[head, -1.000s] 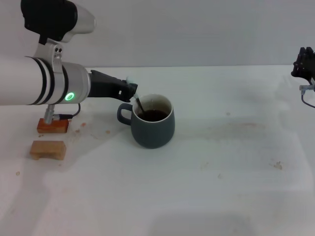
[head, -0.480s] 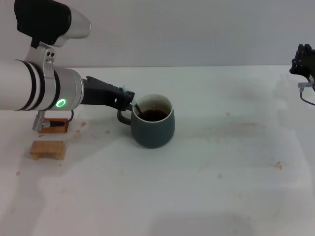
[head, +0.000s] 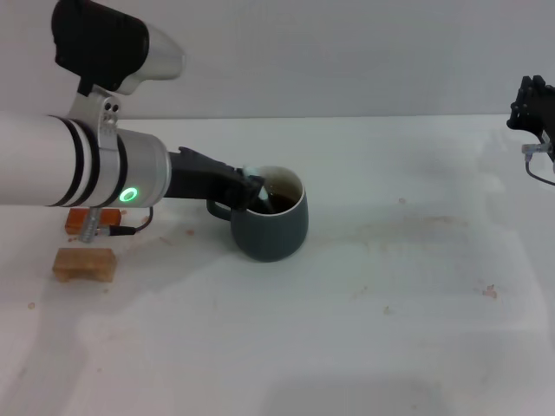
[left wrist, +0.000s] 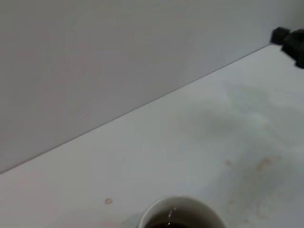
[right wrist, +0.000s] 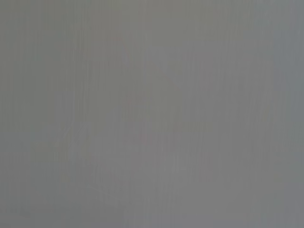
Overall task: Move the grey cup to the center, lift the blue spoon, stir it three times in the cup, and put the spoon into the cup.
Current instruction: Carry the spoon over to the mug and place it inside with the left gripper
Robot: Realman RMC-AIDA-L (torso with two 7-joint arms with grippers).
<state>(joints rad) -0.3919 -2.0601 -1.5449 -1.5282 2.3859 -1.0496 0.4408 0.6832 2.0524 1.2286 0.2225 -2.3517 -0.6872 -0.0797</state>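
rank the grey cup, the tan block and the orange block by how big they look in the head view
1. grey cup, clearly largest
2. tan block
3. orange block, but the left arm hides much of it, so its place below the tan one is unsure

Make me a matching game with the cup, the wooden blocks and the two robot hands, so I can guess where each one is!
Things:
1. grey cup
2. left gripper
3. right gripper
4. tan block

Places:
A. far off at the table's right edge, away from everything
B. near the middle of the table, with dark liquid inside
C. at the cup's rim, on its handle side
D. on the table's left side, in front of the orange block

Right pairs: 1-B, 2-C, 3-A, 4-D
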